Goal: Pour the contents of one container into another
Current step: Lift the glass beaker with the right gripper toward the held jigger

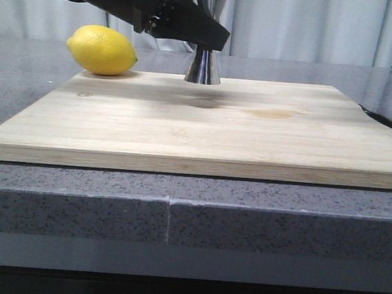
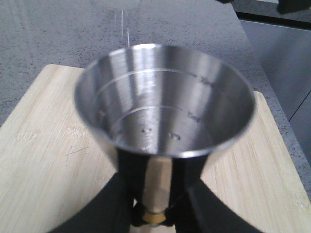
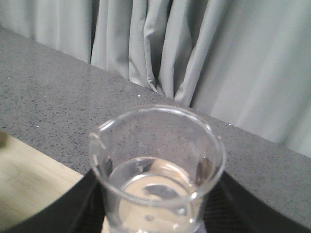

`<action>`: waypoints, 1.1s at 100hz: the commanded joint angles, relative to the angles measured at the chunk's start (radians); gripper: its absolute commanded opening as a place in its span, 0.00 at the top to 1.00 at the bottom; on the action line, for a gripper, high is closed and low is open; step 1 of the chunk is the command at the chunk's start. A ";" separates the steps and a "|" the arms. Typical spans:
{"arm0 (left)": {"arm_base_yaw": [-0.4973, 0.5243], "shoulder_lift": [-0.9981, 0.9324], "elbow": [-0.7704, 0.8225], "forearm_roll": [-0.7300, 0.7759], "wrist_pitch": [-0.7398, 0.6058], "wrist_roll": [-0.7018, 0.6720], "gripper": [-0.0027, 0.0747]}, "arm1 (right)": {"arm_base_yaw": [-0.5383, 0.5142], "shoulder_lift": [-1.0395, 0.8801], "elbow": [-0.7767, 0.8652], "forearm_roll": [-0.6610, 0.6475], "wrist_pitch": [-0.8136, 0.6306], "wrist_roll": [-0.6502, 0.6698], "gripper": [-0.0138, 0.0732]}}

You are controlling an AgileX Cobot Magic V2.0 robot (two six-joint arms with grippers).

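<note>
The steel hourglass jigger [image 1: 203,68] is held upright just above the wooden board [image 1: 204,130]. My left gripper [image 1: 205,38] is shut on its narrow waist. In the left wrist view the jigger's open cup [image 2: 165,102] faces the camera. Both black fingers [image 2: 129,179] clamp the stem just above the gold band [image 2: 154,216]. The clear glass beaker [image 3: 158,165] shows in the right wrist view, upright, with some clear liquid inside. My right gripper [image 3: 158,206] is shut on it, with a black finger [image 3: 80,206] on each side. It hangs over the grey counter past the board's corner.
A yellow lemon [image 1: 102,50] lies at the board's back left corner. The board rests on a grey speckled counter [image 1: 177,201]. Grey curtains [image 3: 194,58] hang behind the counter.
</note>
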 commanded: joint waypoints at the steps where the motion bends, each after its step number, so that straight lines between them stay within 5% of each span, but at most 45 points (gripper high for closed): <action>1: 0.004 -0.051 -0.031 -0.078 0.084 -0.001 0.90 | 0.011 -0.044 -0.039 -0.010 -0.073 -0.001 0.53; 110: -0.043 -0.051 -0.031 -0.078 0.084 -0.001 0.90 | 0.107 -0.044 -0.048 -0.069 -0.006 -0.001 0.53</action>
